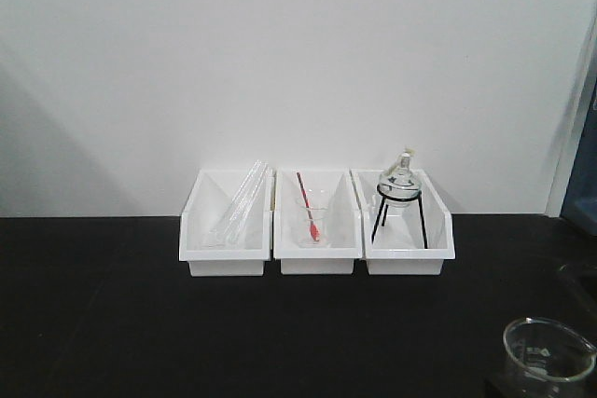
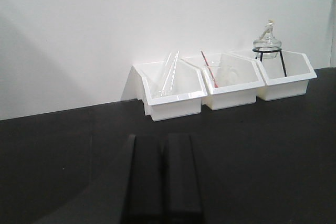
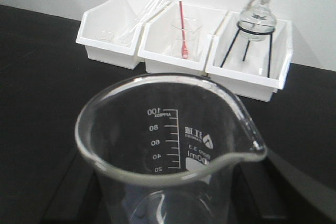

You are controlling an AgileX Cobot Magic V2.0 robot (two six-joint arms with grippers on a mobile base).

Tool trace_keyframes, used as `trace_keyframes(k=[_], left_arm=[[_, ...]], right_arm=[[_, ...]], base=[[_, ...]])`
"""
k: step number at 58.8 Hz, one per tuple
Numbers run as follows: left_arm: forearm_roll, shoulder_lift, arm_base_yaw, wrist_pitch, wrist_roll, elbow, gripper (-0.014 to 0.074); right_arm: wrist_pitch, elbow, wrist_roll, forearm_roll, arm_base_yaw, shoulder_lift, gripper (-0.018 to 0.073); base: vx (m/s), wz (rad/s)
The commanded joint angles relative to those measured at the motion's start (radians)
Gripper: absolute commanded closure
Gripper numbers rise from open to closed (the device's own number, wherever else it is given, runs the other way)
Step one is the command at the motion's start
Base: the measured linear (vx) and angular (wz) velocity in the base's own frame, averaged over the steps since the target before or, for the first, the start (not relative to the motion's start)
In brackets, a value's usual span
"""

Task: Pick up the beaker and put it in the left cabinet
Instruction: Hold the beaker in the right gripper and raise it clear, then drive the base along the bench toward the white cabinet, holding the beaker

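Observation:
The beaker, clear glass with a pour spout and white scale marks up to 100, fills the right wrist view. My right gripper is shut on it, with a dark finger showing on each side of the glass. In the front view the beaker sits at the bottom right corner, above the black tabletop. My left gripper is shut and empty, high over the black surface, well short of the bins. The left cabinet is out of view.
Three white bins stand side by side against the white wall. The left bin holds glass rods, the middle bin a beaker with a red-handled tool, and the right bin a round flask on a black tripod.

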Motion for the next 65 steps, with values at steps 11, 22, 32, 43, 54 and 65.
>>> trace_keyframes(k=[11,22,32,43,54,65], left_arm=[[-0.008,-0.019,-0.006,-0.084,-0.003,0.016,0.0596],[-0.008,-0.019,-0.006,-0.084,-0.003,0.016,0.0596],[-0.008,-0.019,-0.006,-0.084,-0.003,0.016,0.0596],[-0.008,-0.019,-0.006,-0.084,-0.003,0.016,0.0596],[-0.008,-0.019,-0.006,-0.084,-0.003,0.016,0.0596],[-0.008,-0.019,-0.006,-0.084,-0.003,0.016,0.0596]], right_arm=[[-0.019,-0.02,0.004,0.001,-0.006,-0.11,0.0564],[-0.019,-0.02,0.004,0.001,-0.006,-0.111,0.0564],[-0.019,-0.02,0.004,0.001,-0.006,-0.111,0.0564],[-0.019,-0.02,0.004,0.001,-0.006,-0.111,0.0564],[-0.019,-0.02,0.004,0.001,-0.006,-0.111,0.0564],[-0.019,-0.02,0.004,0.001,-0.006,-0.111,0.0564]], base=[[0.0,0.0],[0.0,0.0],[0.0,0.0],[0.0,0.0],[-0.01,0.05],[-0.04,0.16]])
